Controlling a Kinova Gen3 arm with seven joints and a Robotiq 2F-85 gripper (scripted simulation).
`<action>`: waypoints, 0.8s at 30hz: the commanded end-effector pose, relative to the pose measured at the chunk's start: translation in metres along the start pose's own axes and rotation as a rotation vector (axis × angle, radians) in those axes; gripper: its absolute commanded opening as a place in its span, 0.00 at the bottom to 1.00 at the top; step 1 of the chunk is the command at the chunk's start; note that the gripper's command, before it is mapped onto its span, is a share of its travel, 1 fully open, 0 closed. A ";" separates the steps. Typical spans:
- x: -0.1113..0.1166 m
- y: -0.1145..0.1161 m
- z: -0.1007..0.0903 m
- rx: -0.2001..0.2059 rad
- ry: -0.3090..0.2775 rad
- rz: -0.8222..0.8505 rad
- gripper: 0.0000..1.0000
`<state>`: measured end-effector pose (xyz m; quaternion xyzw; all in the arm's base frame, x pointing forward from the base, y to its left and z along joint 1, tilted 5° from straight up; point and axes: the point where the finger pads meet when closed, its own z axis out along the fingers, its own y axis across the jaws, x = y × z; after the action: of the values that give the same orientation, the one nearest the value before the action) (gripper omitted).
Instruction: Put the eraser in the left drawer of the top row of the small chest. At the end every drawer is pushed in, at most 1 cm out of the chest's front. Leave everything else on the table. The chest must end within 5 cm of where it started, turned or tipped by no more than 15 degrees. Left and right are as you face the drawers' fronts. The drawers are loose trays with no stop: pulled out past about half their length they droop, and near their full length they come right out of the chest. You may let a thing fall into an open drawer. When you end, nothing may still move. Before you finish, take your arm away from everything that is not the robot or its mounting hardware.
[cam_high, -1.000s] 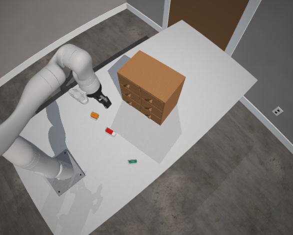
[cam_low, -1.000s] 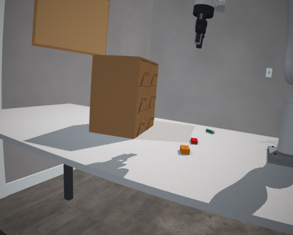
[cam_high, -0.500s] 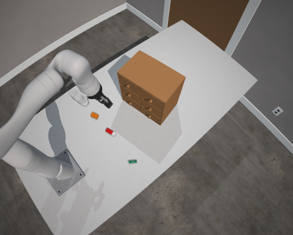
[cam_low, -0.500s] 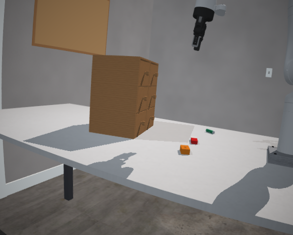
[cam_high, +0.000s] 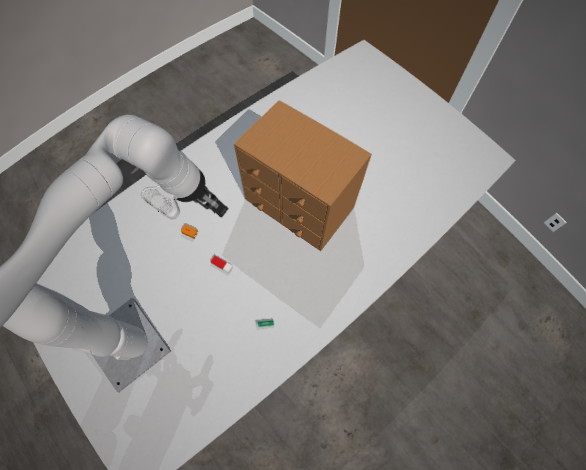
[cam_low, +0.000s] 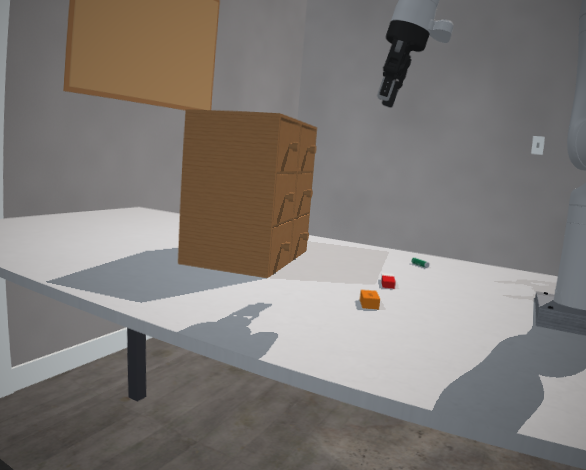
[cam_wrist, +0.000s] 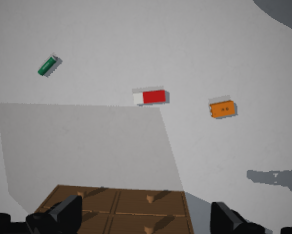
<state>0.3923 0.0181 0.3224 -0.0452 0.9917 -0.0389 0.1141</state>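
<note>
Going from left to right in the top view, we first see the orange block, out in front of the chest (cam_high: 305, 150) (cam_low: 227, 195) (cam_wrist: 100, 202), toward its left side. It should remain where it lies.

Our gripper (cam_high: 224, 212) (cam_low: 386, 100) (cam_wrist: 145, 213) hangs high before the chest, its fingers wide apart and with nothing between them.

The eraser (cam_high: 219, 262) (cam_low: 388, 282) (cam_wrist: 154, 97) lies flat on the table, in front of the chest and apart from it. We take the red-and-white block to be this eraser. We judge it light, a little soft and rubbery, so it should grip well and not break. We would hold it across its narrow width, near the middle on the red part, with a moderate squeeze; too strong a pinch could bend it or make it jump out.

Its goal, the top-row left drawer (cam_high: 267, 175) (cam_low: 285, 137), appears pushed into the chest. Probably we must draw it out first by its knob (cam_high: 255, 172) (cam_low: 293, 146), less than half its length, so it does not droop.

Last, the green cylinder (cam_high: 265, 323) (cam_low: 420, 262) (cam_wrist: 47, 65) lies farther out from the chest's front, and we leave it alone.
</note>
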 end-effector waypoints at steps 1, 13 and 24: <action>-0.001 0.001 0.002 -0.001 -0.030 -0.001 1.00; -0.007 0.001 0.015 -0.003 -0.114 -0.001 1.00; -0.012 0.002 0.026 -0.003 -0.194 -0.001 1.00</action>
<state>0.4095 0.0179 0.3010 -0.0488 0.9781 -0.0342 0.1993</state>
